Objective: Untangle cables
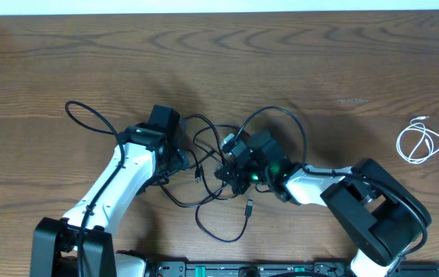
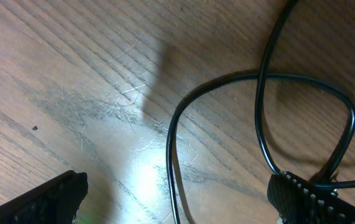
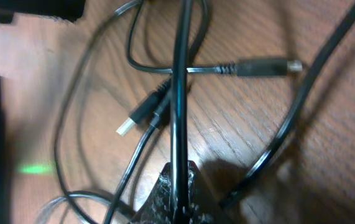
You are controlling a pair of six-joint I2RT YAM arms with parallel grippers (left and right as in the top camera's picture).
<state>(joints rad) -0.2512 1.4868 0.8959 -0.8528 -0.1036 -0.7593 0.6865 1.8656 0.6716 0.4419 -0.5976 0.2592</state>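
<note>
Several black cables (image 1: 207,154) lie tangled on the wooden table between my two grippers. A short white cable (image 1: 419,142) lies coiled apart at the far right. My left gripper (image 1: 179,158) is at the left side of the tangle. In the left wrist view it (image 2: 177,208) is open, fingers wide apart, with one black cable (image 2: 171,143) running between them on the table. My right gripper (image 1: 231,168) is at the middle of the tangle. In the right wrist view it (image 3: 180,199) is shut on a black cable (image 3: 179,93) that runs straight up from the fingertips.
Two loose plug ends lie by the held cable: a USB plug (image 3: 127,124) and a round plug (image 3: 264,65). Another plug end (image 1: 248,205) lies toward the front edge. A black wire loop (image 1: 88,109) sits left of the left arm.
</note>
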